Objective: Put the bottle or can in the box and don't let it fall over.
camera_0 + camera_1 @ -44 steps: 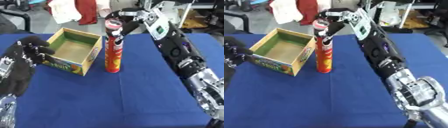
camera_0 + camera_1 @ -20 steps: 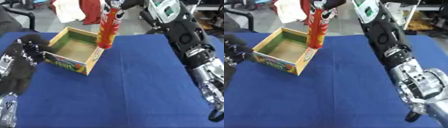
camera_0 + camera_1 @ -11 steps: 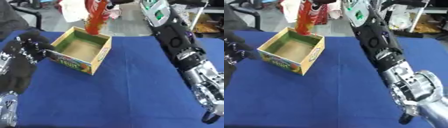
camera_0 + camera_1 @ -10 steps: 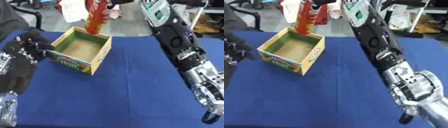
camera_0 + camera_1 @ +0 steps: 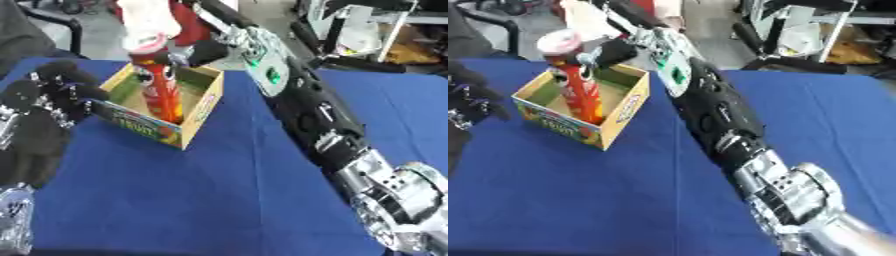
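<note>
A tall red can (image 5: 163, 89) with a pale lid stands upright inside the open cardboard box (image 5: 203, 107) at the far left of the blue table. Its lower end is hidden by the box's front wall. My right arm reaches across from the right, and my right hand (image 5: 614, 53) has opened, its fingers still beside the can just under the lid. My left hand (image 5: 48, 95) stands open at the left, fingers towards the box, right beside the box's left wall; I cannot tell whether it touches it.
Blue cloth (image 5: 219, 200) covers the table in front of and to the right of the box. Behind the far edge hang white and red cloths (image 5: 149, 20); a chair and metal racks (image 5: 815, 30) stand further back.
The can, held above the box's far side, has come down into the box and stands in it. The camera has also shifted, and the left hand stays by the box.
</note>
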